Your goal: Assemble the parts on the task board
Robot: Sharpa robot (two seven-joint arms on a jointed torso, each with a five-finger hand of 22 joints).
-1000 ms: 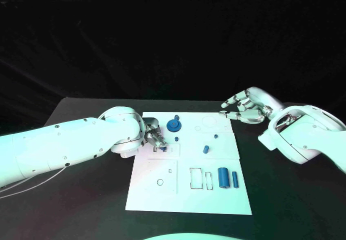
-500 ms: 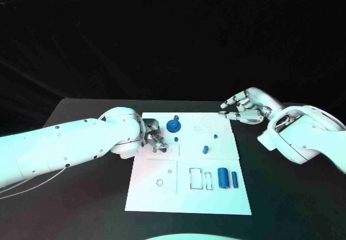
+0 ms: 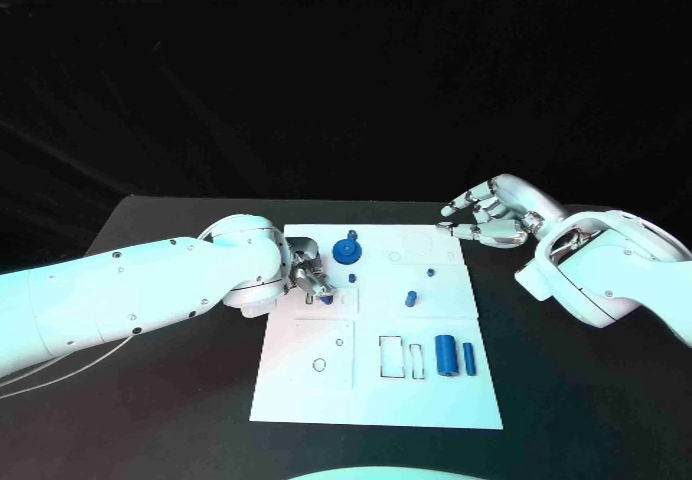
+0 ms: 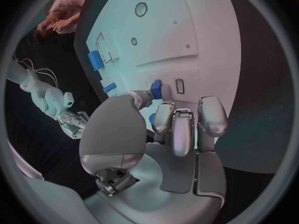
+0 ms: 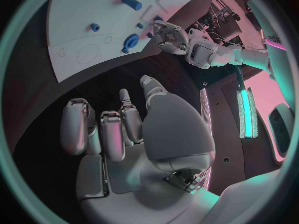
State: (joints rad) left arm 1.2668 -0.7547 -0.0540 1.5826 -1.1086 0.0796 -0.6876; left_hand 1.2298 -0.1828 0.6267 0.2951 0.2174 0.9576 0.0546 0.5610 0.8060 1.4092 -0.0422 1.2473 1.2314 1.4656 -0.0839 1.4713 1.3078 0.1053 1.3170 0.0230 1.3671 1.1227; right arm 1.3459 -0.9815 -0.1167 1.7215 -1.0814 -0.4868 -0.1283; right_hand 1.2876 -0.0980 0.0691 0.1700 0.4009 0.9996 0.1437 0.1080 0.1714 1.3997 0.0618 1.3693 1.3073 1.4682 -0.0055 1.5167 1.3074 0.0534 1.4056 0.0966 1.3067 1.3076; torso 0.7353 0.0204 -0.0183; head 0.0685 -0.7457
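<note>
Nearest, two blue cylinders (image 3: 454, 356) lying by empty slots on the task board (image 3: 433, 400). Midway, left hand (image 3: 309, 274) pinching a small blue block (image 4: 156, 89), mostly hidden by fingers. Farthest, right hand (image 3: 490, 215) loosely curled, holding nothing, off the board's far corner.

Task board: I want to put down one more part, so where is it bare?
The task board is bare along its near edge, below the two upright blue parts. The far left corner is crowded by the left hand and the blue gear.
</note>
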